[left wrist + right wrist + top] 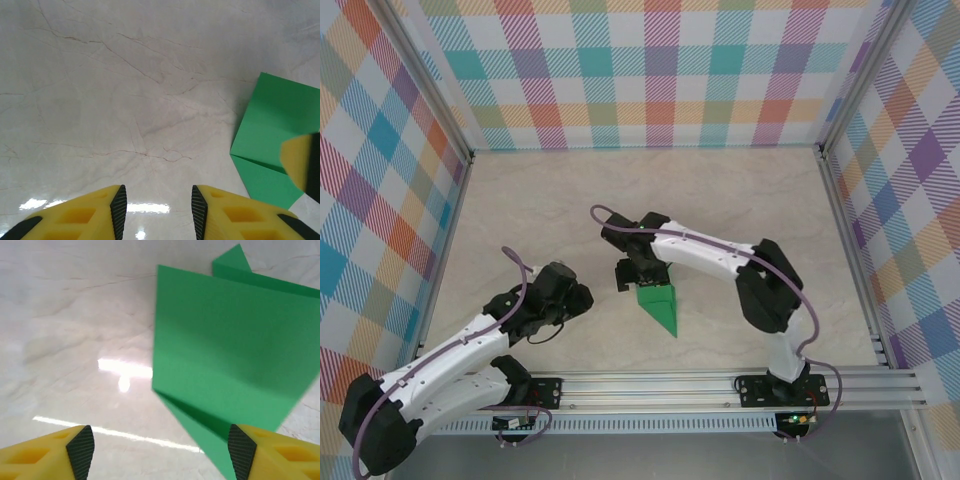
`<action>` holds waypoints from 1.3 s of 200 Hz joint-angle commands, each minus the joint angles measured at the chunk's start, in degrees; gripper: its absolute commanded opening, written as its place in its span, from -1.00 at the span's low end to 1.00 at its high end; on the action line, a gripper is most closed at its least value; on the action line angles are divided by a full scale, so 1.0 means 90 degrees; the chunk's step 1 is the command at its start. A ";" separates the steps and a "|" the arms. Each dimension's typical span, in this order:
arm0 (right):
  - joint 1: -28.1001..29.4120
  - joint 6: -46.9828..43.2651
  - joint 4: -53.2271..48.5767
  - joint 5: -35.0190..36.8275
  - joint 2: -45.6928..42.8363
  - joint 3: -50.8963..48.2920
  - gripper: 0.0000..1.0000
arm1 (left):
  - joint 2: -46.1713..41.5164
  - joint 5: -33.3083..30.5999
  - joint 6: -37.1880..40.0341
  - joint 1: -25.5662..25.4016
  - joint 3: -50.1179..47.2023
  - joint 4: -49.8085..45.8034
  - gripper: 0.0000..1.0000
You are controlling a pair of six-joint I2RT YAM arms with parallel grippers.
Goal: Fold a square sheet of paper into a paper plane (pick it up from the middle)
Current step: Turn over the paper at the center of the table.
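The big pale table [520,200] looks like stone with thin cracks in it. Bright checked walls [650,70] stand round it at 9, 12 and 3 o'clock. A silver rail [720,385] runs along the 6 o'clock edge. The white and black left arm [450,370] leans in from 7 o'clock. The right arm [720,255] bends in from 5 o'clock.

The green paper plane [660,305] lies flat near the middle of the table. Its sharp tip points to 5 o'clock and its wide end is at 11 o'clock.

The right gripper [161,445] hangs over the wide end. Its yellow fingers [80,455] are spread wide and hold nothing. From its camera the paper fills the 2 o'clock side.

The left gripper [158,205] is at 9 o'clock from the plane, near it but apart. Its fingers have a small gap with only bare table between them. From its camera the paper sits at 3 o'clock
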 commanded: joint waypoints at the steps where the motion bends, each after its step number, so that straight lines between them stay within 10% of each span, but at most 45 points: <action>1: 0.0003 -0.0024 0.0632 -0.0150 -0.0837 -0.0628 0.46 | 0.0082 0.0207 0.0112 0.0095 -0.0095 0.0219 -0.16; 65: -0.1547 0.0435 0.3436 -0.2233 -0.3248 -0.4260 -0.64 | 0.0449 0.0849 0.0255 0.0097 -0.0067 0.0694 -0.14; 95: -0.2020 0.0281 0.3855 -0.3096 -0.3747 -0.5027 -0.79 | 0.0781 0.1252 0.0281 0.0095 -0.0046 0.1066 -0.14; 260: -0.1923 0.0459 0.3104 -0.3274 -0.2539 -0.4224 -0.74 | 0.1609 0.1991 0.0225 0.0095 0.0231 0.1599 -0.12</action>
